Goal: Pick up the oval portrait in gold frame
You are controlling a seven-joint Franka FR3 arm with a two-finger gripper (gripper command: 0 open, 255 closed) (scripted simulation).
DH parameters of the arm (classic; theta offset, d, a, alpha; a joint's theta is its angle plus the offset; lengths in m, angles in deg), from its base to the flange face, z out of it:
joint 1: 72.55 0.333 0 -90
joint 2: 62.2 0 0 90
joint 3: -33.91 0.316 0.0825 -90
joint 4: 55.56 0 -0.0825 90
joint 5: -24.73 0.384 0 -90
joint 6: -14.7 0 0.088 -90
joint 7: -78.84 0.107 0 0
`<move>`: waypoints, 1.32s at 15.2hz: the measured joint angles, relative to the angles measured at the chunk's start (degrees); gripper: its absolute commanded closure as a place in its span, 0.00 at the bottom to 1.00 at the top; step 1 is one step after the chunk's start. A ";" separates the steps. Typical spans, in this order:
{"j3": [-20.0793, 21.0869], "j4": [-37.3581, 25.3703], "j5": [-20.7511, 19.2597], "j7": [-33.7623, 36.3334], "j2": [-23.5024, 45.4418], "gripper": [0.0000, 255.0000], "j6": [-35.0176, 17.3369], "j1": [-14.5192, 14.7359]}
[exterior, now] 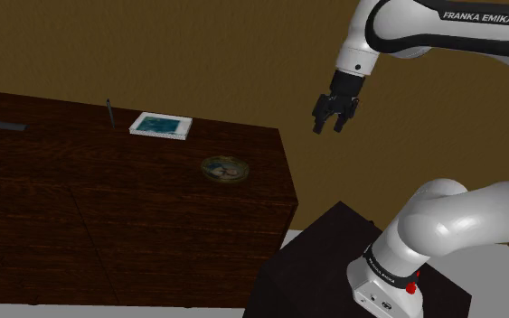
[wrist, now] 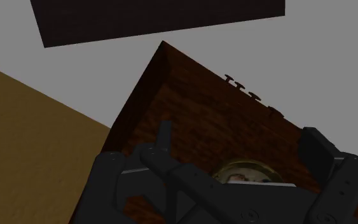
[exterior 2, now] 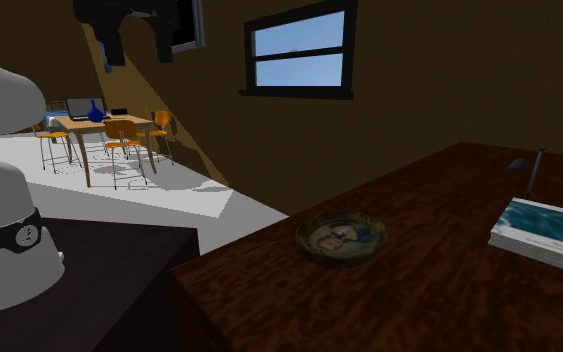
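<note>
The oval portrait (exterior: 224, 168) in a gold frame lies flat on the dark wooden cabinet (exterior: 80, 181), near the top's end closest to the arm. It also appears in the second exterior view as the portrait (exterior 2: 341, 238) close to the cabinet's near edge (exterior 2: 269, 290). My gripper (exterior: 333, 121) hangs open and empty in the air, well above the cabinet top and off past its end, towards the shoulder view's right. From the wrist, the portrait (wrist: 247, 172) peeks out below the gripper (wrist: 238, 130), partly hidden by the hand.
A flat book (exterior: 162, 125) with a blue-green cover lies farther along the cabinet top, next to a thin dark upright stick (exterior: 109, 113). The dark stand (exterior: 334, 262) sits beside the cabinet's end. A dining table with chairs (exterior 2: 109, 130) stands far off to the left of a window (exterior 2: 299, 50).
</note>
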State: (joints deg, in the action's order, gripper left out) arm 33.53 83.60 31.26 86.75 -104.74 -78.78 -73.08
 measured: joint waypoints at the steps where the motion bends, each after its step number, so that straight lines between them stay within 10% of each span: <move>1: 0.00 0.00 0.00 0.00 0.00 0.00 0.00 0.00; 20: -1.38 -18.08 8.13 0.97 44.03 0.00 -15.02 0.00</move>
State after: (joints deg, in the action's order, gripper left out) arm 32.15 65.52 39.39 87.72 -60.71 -93.80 -73.08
